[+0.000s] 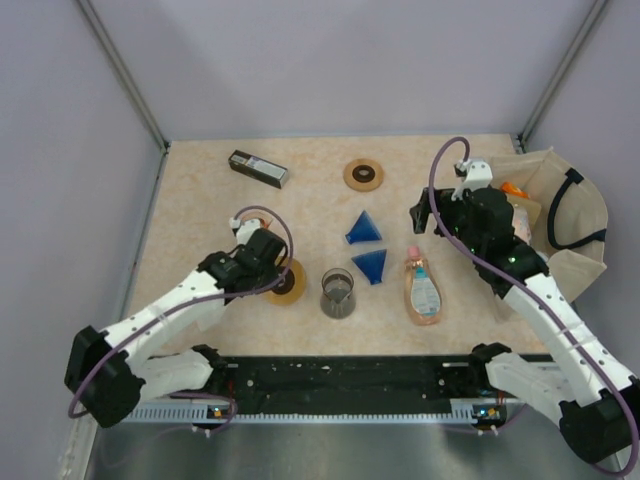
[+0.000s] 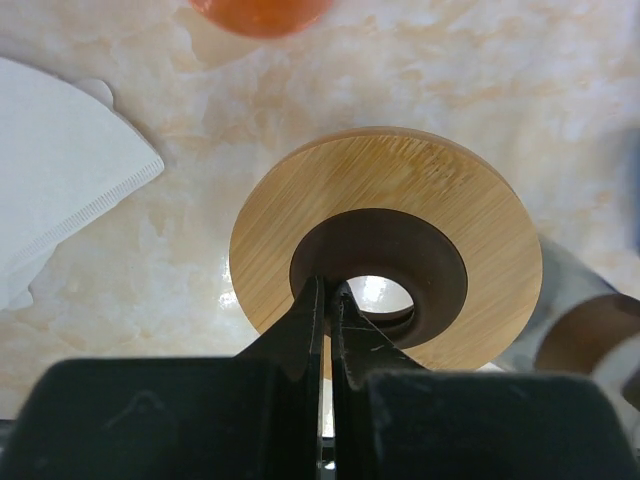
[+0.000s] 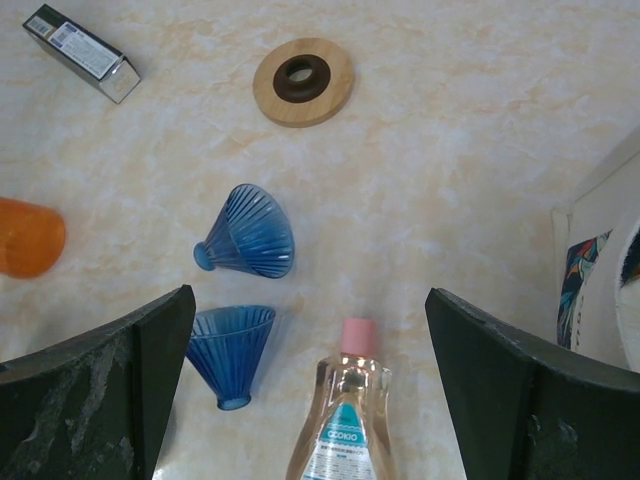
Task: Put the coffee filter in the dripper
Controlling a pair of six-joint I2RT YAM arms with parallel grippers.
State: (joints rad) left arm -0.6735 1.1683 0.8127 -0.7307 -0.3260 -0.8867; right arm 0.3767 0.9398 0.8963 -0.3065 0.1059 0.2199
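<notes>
The white paper coffee filter (image 2: pixel 60 170) lies flat on the table, left of a wooden ring (image 2: pixel 400 180) with a dark centre collar. My left gripper (image 2: pixel 332 290) is shut, its tips at the near inner edge of that collar; I cannot tell whether they pinch it. In the top view the arm hides the filter, and the left gripper (image 1: pixel 283 275) sits over the ring (image 1: pixel 293 285). Two blue cone drippers (image 1: pixel 364 229) (image 1: pixel 371 265) lie on their sides mid-table. My right gripper (image 3: pixel 308 292) hangs open to the right of the drippers (image 3: pixel 250 233) (image 3: pixel 230 350), holding nothing.
A glass carafe (image 1: pixel 338 293) stands right of the ring. A pink-capped bottle (image 1: pixel 424 288) lies beside the drippers. A second wooden ring (image 1: pixel 363 174) and a black box (image 1: pixel 258 168) sit at the back. An orange cup (image 3: pixel 28 237) is beside the filter. A cloth bag (image 1: pixel 560 215) fills the right edge.
</notes>
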